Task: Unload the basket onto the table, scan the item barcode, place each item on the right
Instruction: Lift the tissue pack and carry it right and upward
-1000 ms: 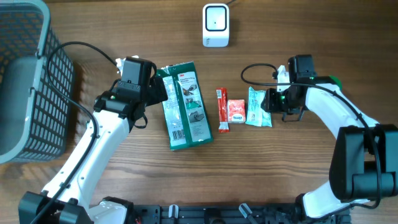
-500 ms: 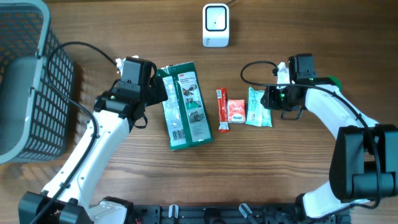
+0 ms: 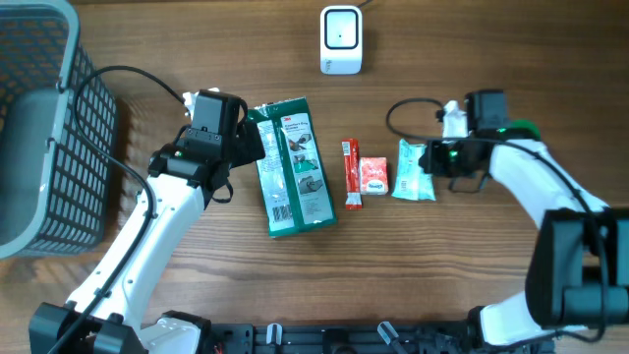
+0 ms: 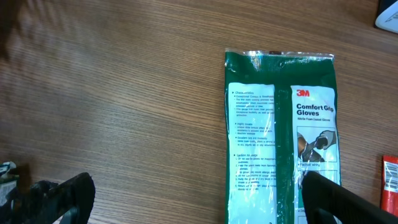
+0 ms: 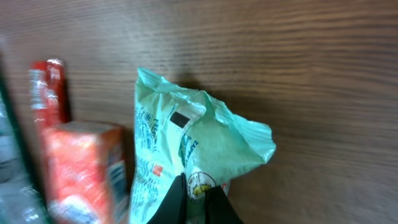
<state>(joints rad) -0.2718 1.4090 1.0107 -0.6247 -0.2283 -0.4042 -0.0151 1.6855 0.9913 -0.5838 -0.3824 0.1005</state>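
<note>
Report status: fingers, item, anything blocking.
Right fingers shut on pale green plastic packet. Left fingers open by green glove pack. Small red box beside packet. White scanner unobstructed.

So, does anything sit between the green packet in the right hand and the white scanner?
Nothing on the table does. The right hand is shut on the green packet, and bare wood runs from there to the scanner. The orange packet lies off to the side; only the arm's own cable loops near that line.
</note>
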